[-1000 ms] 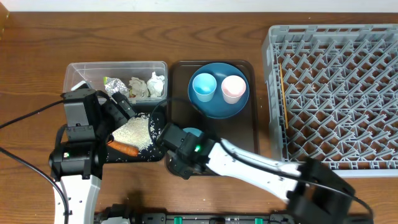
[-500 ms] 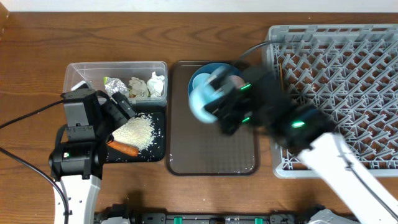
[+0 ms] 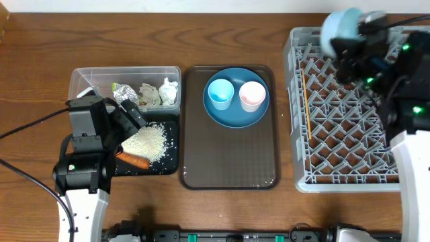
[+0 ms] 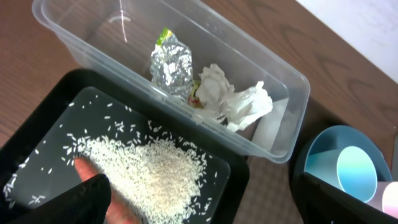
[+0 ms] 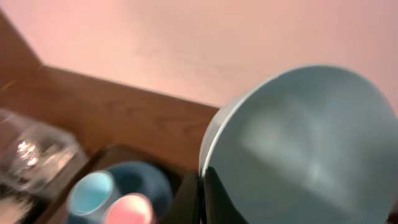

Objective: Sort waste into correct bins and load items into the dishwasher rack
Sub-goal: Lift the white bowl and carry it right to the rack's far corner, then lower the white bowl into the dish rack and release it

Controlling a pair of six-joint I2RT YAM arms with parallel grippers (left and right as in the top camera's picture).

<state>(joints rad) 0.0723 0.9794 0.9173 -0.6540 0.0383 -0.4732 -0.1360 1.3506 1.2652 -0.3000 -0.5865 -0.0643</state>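
Observation:
My right gripper (image 3: 351, 39) is shut on the rim of the white bowl with light-blue outside (image 3: 338, 28), held over the far left corner of the grey dishwasher rack (image 3: 403, 176); the bowl (image 5: 305, 143) fills the right part of the right wrist view. The dark-blue plate (image 3: 235, 117) holds the light-blue cup (image 3: 220, 93) and pale-pink cup (image 3: 252, 95). Chopsticks (image 3: 307, 107) lie in the rack. My left gripper (image 4: 199, 202) is open above the black tray (image 3: 171, 144), which holds rice (image 3: 144, 142) and the carrot (image 3: 134, 160). The clear tub (image 3: 80, 75) holds foil (image 3: 124, 93) and tissue wads (image 3: 161, 93).
The brown serving tray (image 3: 228, 158) sits between the bins and the rack, with the plate at its far end. Wooden table all around. A cable runs at the left edge.
My right arm swung the bowl from the near end of the brown tray up and across to the rack's far left corner. The left arm stayed still.

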